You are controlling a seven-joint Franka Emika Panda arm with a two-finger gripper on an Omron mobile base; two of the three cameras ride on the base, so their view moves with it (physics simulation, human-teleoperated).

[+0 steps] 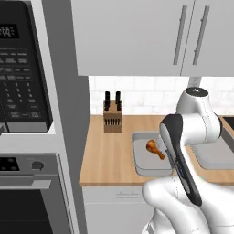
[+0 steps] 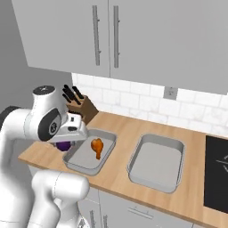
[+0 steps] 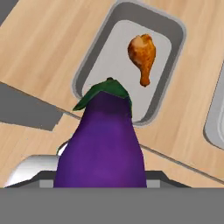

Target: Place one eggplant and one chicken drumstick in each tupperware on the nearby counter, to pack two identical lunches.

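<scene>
Along the tiled wall runs the light-wood tabletop (image 2: 133,129), and on it we have two grey tupperware trays lying side by side, near each other but apart, both flat with their open sides up so food can be dropped in from above. We judge that layout suits packing two matching lunches, since each tray can be reached in turn without shifting the other.

Our white arm (image 2: 40,120) bends over the front edge of the tabletop, at the left tray's (image 2: 73,162) near end. The right tray (image 2: 156,162), closer to the black stovetop (image 2: 217,171), holds nothing that we can see.

Next in size is the eggplant (image 3: 103,144), purple with its green cap pointing away from the hand. The jaws are clenched on the eggplant at its broad end, which leaves the capped end free to go down first. From the hand camera its capped end already reaches past the left tray's near rim, over the tray floor.

Smallest is the chicken drumstick (image 3: 142,54), lying on the left tray's floor toward its far half. We take it that the open near half is where the eggplant belongs, so we would carry it forward over that bare patch before letting go
</scene>
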